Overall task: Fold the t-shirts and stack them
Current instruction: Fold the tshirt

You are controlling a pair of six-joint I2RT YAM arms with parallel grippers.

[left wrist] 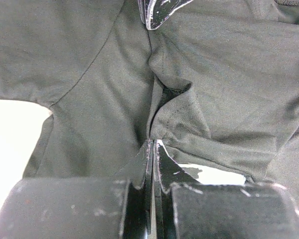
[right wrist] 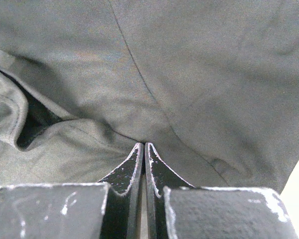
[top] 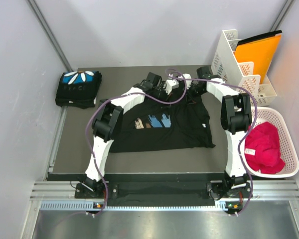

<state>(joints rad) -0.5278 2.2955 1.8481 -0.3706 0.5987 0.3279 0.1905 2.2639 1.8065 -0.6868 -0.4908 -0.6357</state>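
A black t-shirt (top: 164, 130) with a blue-and-tan brush-stroke print lies spread flat mid-table. Both arms reach over it to its far edge. There my left gripper (top: 164, 93) is shut, with a gathered fold of the black cloth (left wrist: 179, 114) pinched at its tips (left wrist: 153, 143). Just to its right, my right gripper (top: 190, 94) is shut too, and the cloth (right wrist: 189, 74) creases into its closed tips (right wrist: 143, 145). One finger of the right gripper (left wrist: 159, 10) shows at the top of the left wrist view. A second t-shirt (top: 78, 87), folded, black with white petals on a blue patch, sits at the far left corner.
A white basket (top: 284, 129) holding red cloth (top: 264, 145) stands at the right edge of the table. Behind it is a white rack (top: 234, 59) with an orange folder (top: 259, 52). Purple cables loop over both arms. Grey walls close in left and right.
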